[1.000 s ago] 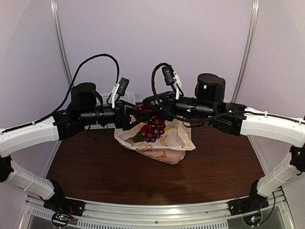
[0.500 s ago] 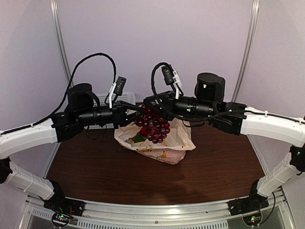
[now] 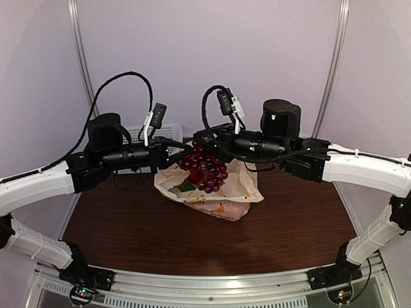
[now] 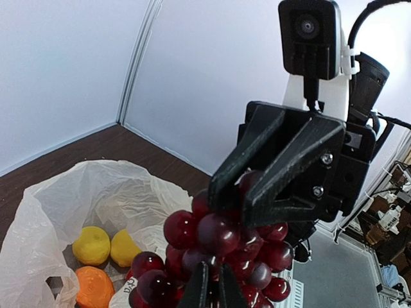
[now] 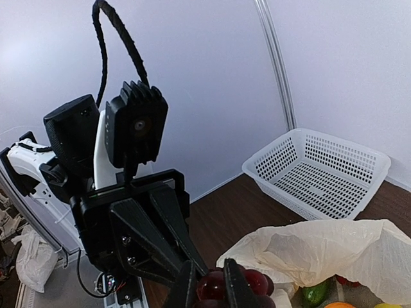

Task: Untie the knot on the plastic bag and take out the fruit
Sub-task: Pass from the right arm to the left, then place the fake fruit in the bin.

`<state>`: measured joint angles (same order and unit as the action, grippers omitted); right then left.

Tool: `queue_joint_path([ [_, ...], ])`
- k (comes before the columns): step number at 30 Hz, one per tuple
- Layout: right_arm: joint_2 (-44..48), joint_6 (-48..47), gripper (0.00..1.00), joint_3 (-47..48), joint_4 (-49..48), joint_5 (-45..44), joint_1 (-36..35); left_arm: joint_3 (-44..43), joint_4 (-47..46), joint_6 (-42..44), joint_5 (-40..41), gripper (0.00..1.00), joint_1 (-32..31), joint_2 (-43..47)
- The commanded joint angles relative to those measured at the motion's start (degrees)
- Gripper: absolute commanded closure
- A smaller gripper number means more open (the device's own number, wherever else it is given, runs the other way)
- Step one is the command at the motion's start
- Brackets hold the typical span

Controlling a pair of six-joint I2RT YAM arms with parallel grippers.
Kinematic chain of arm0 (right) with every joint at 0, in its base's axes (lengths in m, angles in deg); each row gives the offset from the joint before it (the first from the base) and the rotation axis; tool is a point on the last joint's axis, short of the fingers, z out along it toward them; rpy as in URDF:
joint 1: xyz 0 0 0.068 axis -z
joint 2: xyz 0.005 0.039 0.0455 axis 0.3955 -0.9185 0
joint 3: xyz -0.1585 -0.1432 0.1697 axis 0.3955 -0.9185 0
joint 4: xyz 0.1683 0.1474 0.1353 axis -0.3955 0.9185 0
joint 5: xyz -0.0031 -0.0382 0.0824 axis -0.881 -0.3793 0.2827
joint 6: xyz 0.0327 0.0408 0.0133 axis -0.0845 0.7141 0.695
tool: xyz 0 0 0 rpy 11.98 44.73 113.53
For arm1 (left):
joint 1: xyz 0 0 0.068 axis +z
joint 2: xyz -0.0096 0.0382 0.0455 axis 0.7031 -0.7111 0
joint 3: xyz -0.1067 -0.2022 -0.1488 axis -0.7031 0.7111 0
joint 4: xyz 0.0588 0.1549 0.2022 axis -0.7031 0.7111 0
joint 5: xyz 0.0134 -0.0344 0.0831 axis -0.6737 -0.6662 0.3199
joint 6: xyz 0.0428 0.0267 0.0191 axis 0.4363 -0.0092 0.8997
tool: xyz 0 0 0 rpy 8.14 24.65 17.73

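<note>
Holding the grapes up in the air takes both of my pincers. My left pincer is pressed nearly together and pinches into the side of the bunch. My right pincer pinches the top of the bunch, with its two fingers squeezed on the round berries. The grapes hang just above the plastic bag, which lies with its mouth wide open on the brown table. I see no knot on it. Down inside the bag sit two yellow fruits, an orange one and something green. A white basket stands at the back of the table. I think the grapes are soft and easy to squash, and berries may pop off if I squeeze hard or shake. The best place to hold is the tough stem at the top, not the berries. The bag is thin and crinkly, so I think it will slide or lift if a fruit snags it.
</note>
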<state>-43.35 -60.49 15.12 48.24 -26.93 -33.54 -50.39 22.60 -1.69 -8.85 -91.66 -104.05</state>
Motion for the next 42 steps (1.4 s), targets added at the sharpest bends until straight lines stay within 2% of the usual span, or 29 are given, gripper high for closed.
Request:
queue_joint_path([
  [1,-0.6,0.1,0.86,1.3,-1.3,-3.6,-0.3,0.7,-0.2,0.0,2.3,1.00,-0.3,1.5],
  [5,-1.0,0.5,0.68,1.2,-0.2,-7.4,-0.2,-0.3,1.6,-0.1,4.7,1.00,-0.3,1.7],
  [9,-0.7,0.9,0.33,0.9,0.2,-9.4,0.1,-1.6,2.9,-0.5,7.1,1.00,-0.2,2.2],
  [11,0.2,1.0,0.24,0.3,-0.1,-10.2,0.3,-2.4,3.1,-0.4,7.8,1.00,-0.1,2.8],
  [13,1.2,0.9,0.20,-0.5,-0.4,-11.0,0.6,-3.1,3.3,-0.3,8.6,1.00,-0.1,3.4],
  [18,3.5,0.2,0.16,-1.8,0.7,-13.3,1.0,-5.5,6.2,1.3,11.9,1.00,0.6,4.8],
  [25,8.4,-0.5,0.14,-6.4,2.5,-26.0,1.1,-12.7,14.0,1.9,16.7,1.00,5.2,5.0],
  [31,11.3,-0.9,0.13,-8.9,5.6,-31.7,1.5,-18.6,19.3,4.4,20.9,1.00,13.3,4.1],
  [42,13.5,0.5,0.13,-11.5,7.5,-33.2,1.7,-19.1,18.5,7.2,23.2,1.00,29.8,-4.7],
])
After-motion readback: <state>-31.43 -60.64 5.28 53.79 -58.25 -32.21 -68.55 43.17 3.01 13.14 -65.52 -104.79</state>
